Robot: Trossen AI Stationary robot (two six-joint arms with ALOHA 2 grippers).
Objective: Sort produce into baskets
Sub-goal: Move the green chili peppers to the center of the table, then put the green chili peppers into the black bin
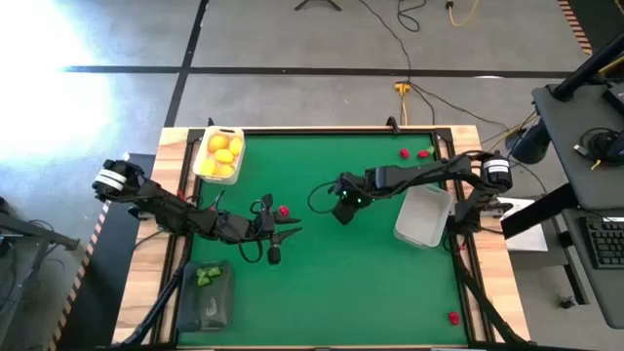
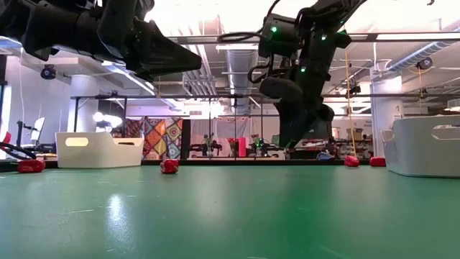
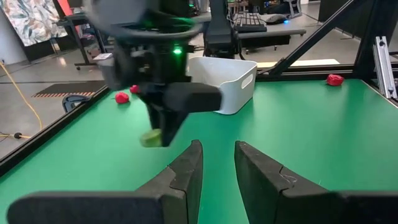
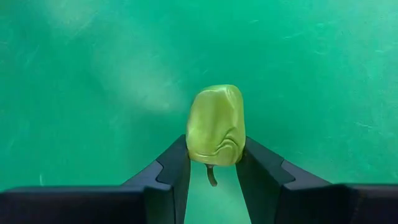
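**A:** Over mid-table, your right gripper [image 4: 211,163] is clamped on a green piece [image 4: 215,126], lifted clear of the mat [image 1: 341,283]. So you're in the carry step, as I read it.

**B:** Where should it go?

**A:** Likely the dark basket [image 1: 206,295] at the near left corner; green bits already lie there. Lemons [image 1: 221,155] fill the white basket [image 1: 207,140] at the far left, and the grey basket [image 1: 422,216] sits just right of your gripper with nothing visible in it.

**B:** And my left gripper [image 3: 217,165]?

**A:** It hovers left of centre, fingers slightly apart, holding nothing, with one red piece [image 1: 283,210] just beside it. You're working close to that arm, so mind the clearance. More red pieces wait along the far right edge [image 1: 404,153] and near right [image 1: 453,317].

**B:** Any labels or writing?

**A:** None you can read.
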